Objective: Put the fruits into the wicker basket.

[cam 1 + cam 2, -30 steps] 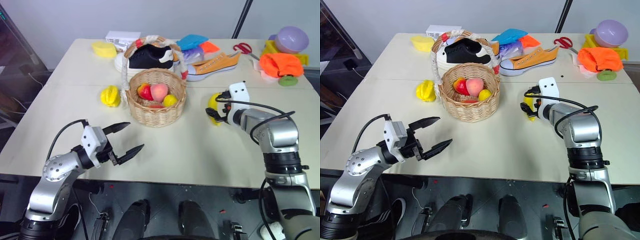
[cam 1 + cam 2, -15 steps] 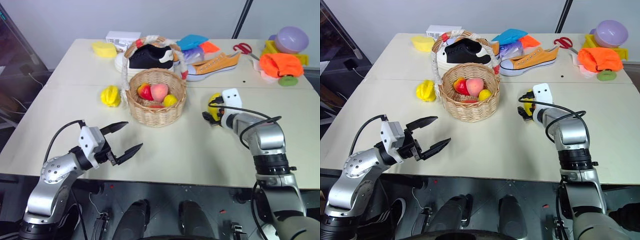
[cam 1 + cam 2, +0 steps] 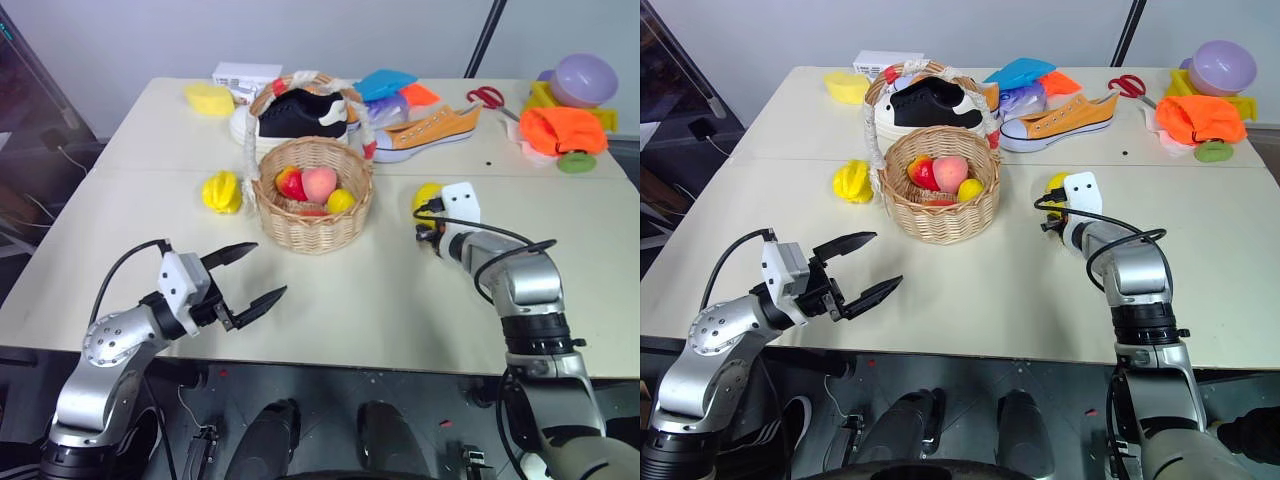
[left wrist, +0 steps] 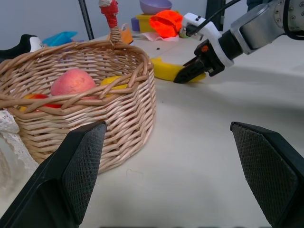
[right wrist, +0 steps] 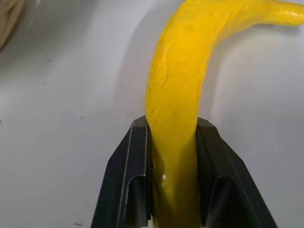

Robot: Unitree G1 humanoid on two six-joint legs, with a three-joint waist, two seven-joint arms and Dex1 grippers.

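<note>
The banana (image 5: 178, 90) is being pinched between the black fingers (image 5: 130, 180) of the right gripper (image 5: 173, 190), the two pads pressed against its sides while it is lying on the table (image 3: 400, 290), well to the right of the wicker basket (image 3: 312, 205). The pick-up step is being carried out, by the look of it: the fruit is being held but is not yet being lifted clear. A lift and a swing left over the rim are being called for next, with care being owed to the tall wrapped handle (image 3: 352, 100). The left gripper (image 3: 248, 275) is being held wide and empty near the table's front edge. The starfruit (image 3: 221, 191) is being left on the table just left of the basket, while the peach (image 3: 318, 183) and other pieces are already sitting inside.
</note>
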